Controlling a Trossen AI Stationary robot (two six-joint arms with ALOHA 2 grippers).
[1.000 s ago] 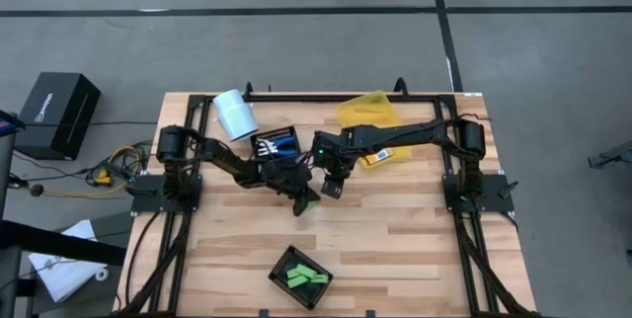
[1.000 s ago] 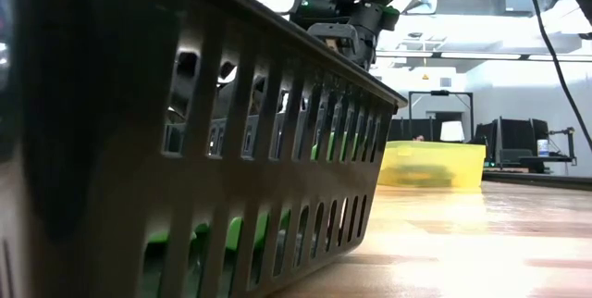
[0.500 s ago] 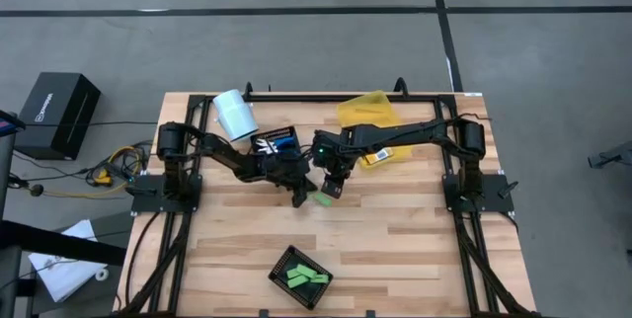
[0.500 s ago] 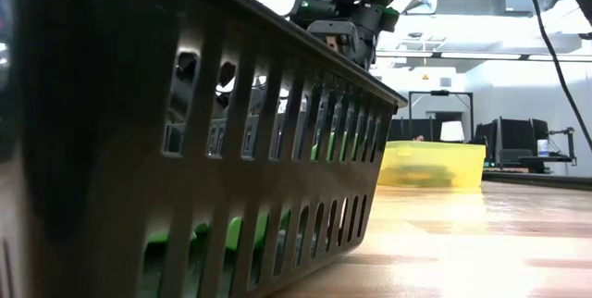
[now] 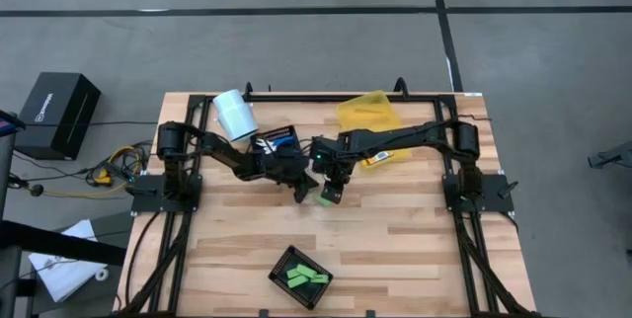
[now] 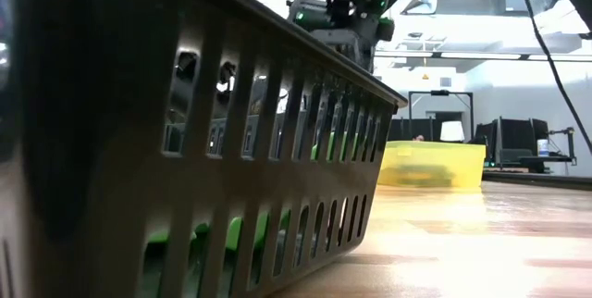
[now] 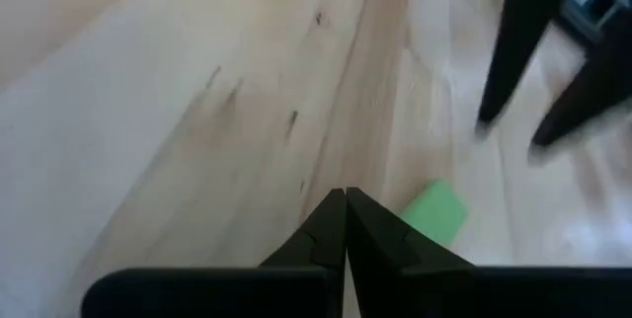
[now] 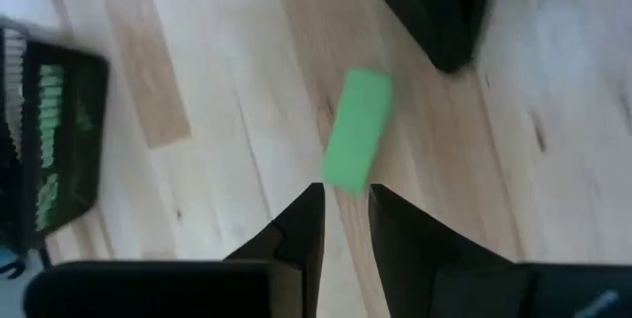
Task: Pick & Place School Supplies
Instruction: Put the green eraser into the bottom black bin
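While both arms are bunched up over the middle of the bench (image 5: 395, 239), one light-green piece (image 8: 357, 130) is seen lying flat on the bare wood, a plain oblong block with rounded corners and no markings, sat just in front of the right gripper (image 8: 346, 209) and not gripped by anything. The right fingers (image 8: 301, 221) are parted a little with a narrow gap between them, nothing in it. The left gripper (image 7: 346, 221) is parked right next to that, its fingers (image 7: 326, 229) pressed fully together and empty, with the same green piece showing just past their tips. Counting what can be made out from above: one loose green piece (image 5: 323, 199) between the two grippers, and about three more green pieces (image 5: 306, 278) piled in the small black basket (image 5: 282, 264) near the front edge, though the exact number there is hard to pin down. One more black tray (image 5: 286, 132) is sat by the left arm with something blue (image 5: 283, 143) in it, too small to count. One yellow bin (image 5: 368, 109) is at the back, a yellow-orange pack (image 5: 375, 159) lies partly under the right arm, and one white cylinder (image 5: 234, 114) is tipped at the back left.
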